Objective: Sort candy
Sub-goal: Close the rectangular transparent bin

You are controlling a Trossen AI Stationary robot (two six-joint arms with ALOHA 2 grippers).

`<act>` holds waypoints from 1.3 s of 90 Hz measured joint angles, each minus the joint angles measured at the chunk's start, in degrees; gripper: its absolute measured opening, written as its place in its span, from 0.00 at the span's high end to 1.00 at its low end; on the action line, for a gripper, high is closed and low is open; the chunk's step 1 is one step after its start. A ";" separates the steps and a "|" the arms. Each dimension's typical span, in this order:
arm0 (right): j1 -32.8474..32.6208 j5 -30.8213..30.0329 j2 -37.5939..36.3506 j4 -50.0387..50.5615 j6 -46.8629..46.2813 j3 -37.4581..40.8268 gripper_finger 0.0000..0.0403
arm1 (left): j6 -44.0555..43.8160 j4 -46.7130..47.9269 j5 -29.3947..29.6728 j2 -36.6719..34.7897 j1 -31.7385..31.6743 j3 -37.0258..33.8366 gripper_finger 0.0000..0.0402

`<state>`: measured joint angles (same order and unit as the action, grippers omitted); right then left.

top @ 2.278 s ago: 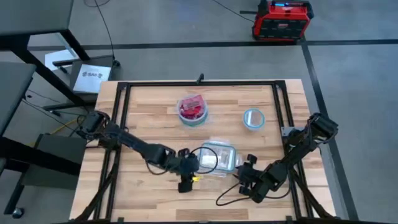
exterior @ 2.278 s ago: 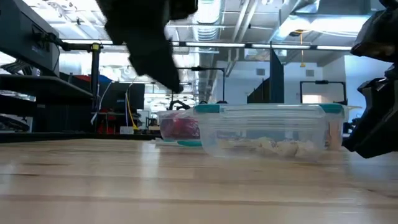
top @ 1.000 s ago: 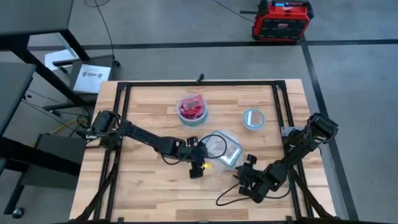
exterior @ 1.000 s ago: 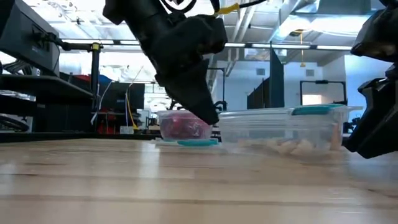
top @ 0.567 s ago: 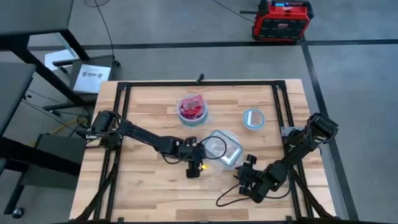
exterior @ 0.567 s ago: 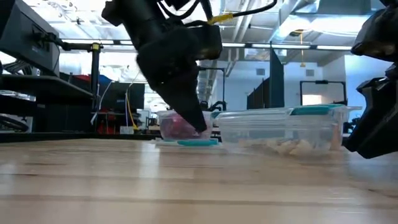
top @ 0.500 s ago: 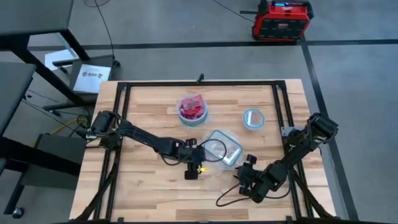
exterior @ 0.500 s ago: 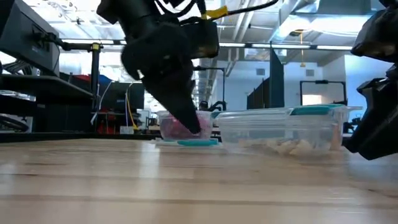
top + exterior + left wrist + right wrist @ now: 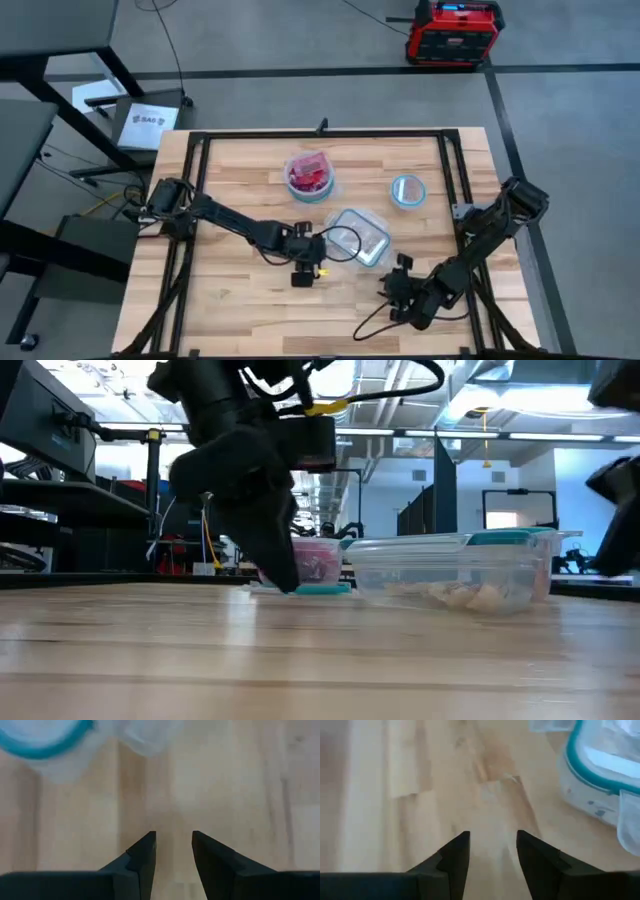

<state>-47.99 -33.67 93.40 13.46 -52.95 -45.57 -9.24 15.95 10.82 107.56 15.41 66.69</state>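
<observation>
your wooden table (image 9: 240,170) fills the high view inside its black frame. from the table's centre, the clear rectangular tub (image 9: 358,236) with the teal rim sits just toward 4 o'clock, turned at an angle; in the low view you see pale candy (image 9: 455,596) lying on its floor. the bowl of red candy (image 9: 310,175) stands at 12 o'clock from the centre, touching nothing, and the small empty bowl (image 9: 407,189) is at 2 o'clock, well apart from it.

your left arm reaches in from 9 o'clock, and the left gripper (image 9: 304,270) hangs over bare wood at about 7 o'clock, just beside the tub's near corner. its wrist view shows the claw released, the two fingers (image 9: 142,857) apart with only table between them and nothing grasped. in the low view it stands in front of the red bowl.

your right arm comes from 3 o'clock, and the right gripper (image 9: 396,284) waits low at 5 o'clock, near the tub. its claw is also released, fingers (image 9: 456,852) spread over empty wood, the tub's rim off to one side.
</observation>
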 joint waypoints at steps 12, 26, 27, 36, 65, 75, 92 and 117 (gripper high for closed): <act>-1.06 1.86 -3.07 -0.34 -4.01 -0.72 0.63 | -2.94 -4.23 0.01 -2.29 0.22 -5.89 0.72; -3.14 2.39 -6.34 1.26 -8.19 -0.99 0.63 | -6.99 -14.75 -1.27 -5.95 0.30 -14.40 0.72; -3.30 2.38 -6.52 1.69 -8.55 -1.00 0.63 | -7.16 -15.41 -1.65 -6.13 0.30 -14.81 0.72; -4.78 1.91 -6.99 8.06 -12.10 -1.02 0.63 | -7.79 -18.13 -3.13 -6.92 0.22 -16.61 0.72; -6.48 -5.29 0.75 12.91 -19.56 -0.05 0.63 | -6.14 -18.50 -5.28 -6.92 -0.44 -16.61 0.72; -7.10 -5.36 3.42 8.64 -21.58 2.47 0.63 | -5.41 -19.09 -6.38 -6.92 -0.49 -16.61 0.72; -7.68 -7.40 3.86 4.40 -25.05 6.45 0.63 | -5.55 -19.92 -7.11 -6.92 -0.68 -16.61 0.72; -8.17 -9.33 3.41 7.16 -17.45 6.78 0.63 | -5.15 -20.08 -7.11 -6.92 -0.82 -16.61 0.72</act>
<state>-56.16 -43.00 96.82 20.62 -70.41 -38.79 -14.39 -4.13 3.70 100.64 14.59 50.09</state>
